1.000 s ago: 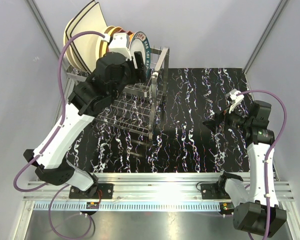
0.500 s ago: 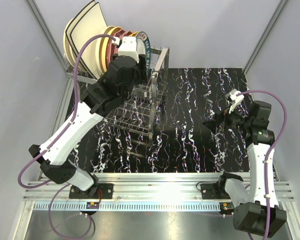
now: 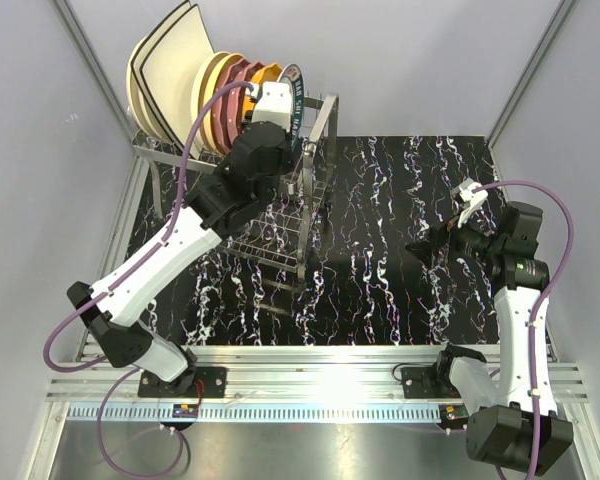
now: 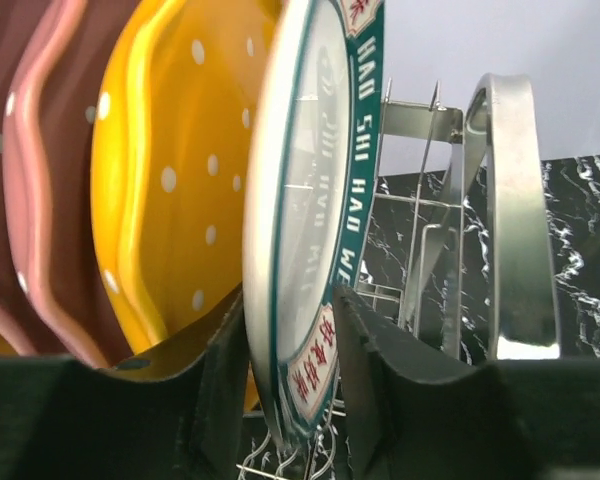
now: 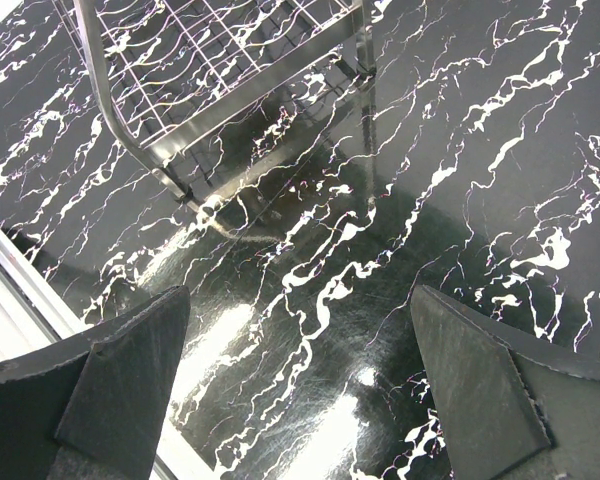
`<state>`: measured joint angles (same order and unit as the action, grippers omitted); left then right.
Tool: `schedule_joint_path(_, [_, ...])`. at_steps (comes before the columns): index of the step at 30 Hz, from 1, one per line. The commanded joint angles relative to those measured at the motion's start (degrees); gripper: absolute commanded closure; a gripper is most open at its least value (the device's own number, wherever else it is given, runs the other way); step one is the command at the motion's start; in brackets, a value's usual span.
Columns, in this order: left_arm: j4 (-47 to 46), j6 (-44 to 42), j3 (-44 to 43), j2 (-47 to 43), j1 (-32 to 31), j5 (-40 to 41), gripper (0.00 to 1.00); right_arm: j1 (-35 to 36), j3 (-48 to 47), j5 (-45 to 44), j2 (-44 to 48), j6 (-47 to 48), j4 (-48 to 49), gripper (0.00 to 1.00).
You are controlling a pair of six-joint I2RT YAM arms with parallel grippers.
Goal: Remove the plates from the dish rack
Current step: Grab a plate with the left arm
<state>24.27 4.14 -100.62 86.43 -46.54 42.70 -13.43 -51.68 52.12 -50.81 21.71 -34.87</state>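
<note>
- Black marbled table (image 3: 400,250), rack at far left corner.
- Wire dish rack (image 3: 280,235) upright; looped end handle (image 4: 515,220) just beside front plate.
- Plates (image 3: 170,75) all in rack, on edge, one row: cream square ones at back, then round cream, maroon, orange.
- Front plate (image 4: 315,190): white, green lettered rim, just ahead of orange dotted plate (image 4: 170,200).
- Left gripper (image 4: 290,335): fingers straddle front plate's lower rim, narrow gap, close on both faces; can't tell if clamped.
- Right gripper (image 5: 298,305): spread wide, holding nothing, above bare table, well apart from rack.
</note>
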Motion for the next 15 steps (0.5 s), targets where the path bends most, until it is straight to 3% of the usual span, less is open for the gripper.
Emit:
schedule_joint_path(1, [-7.1, -5.8, 1.7, -0.4, 1.4, 5.5, 0.66, 0.2, -0.2, 0.9, 0.8, 0.9, 0.3, 0.0])
schedule_joint_path(2, [-7.6, -6.1, 1.9, -0.6, 1.4, 5.3, 0.74, 0.2, -0.2, 1.0, 0.8, 0.9, 0.3, 0.0])
schedule_joint_path(8, [-9.1, -8.0, 1.5, -0.5, 1.4, 5.1, 0.92, 0.2, -0.3, 0.8, 0.8, 1.0, 0.1, 0.0])
schedule_joint_path(12, [-9.5, -8.3, 0.3, -1.4, 1.4, 3.9, 1.0, 0.2, -0.4, 0.9, 0.8, 1.0, 0.2, 0.0])
schedule_joint_path(15, [-9.9, -8.2, -1.0, -2.1, 1.4, 1.7, 1.0, 0.2, -0.4, 0.9, 0.9, 1.0, 0.1, 0.0])
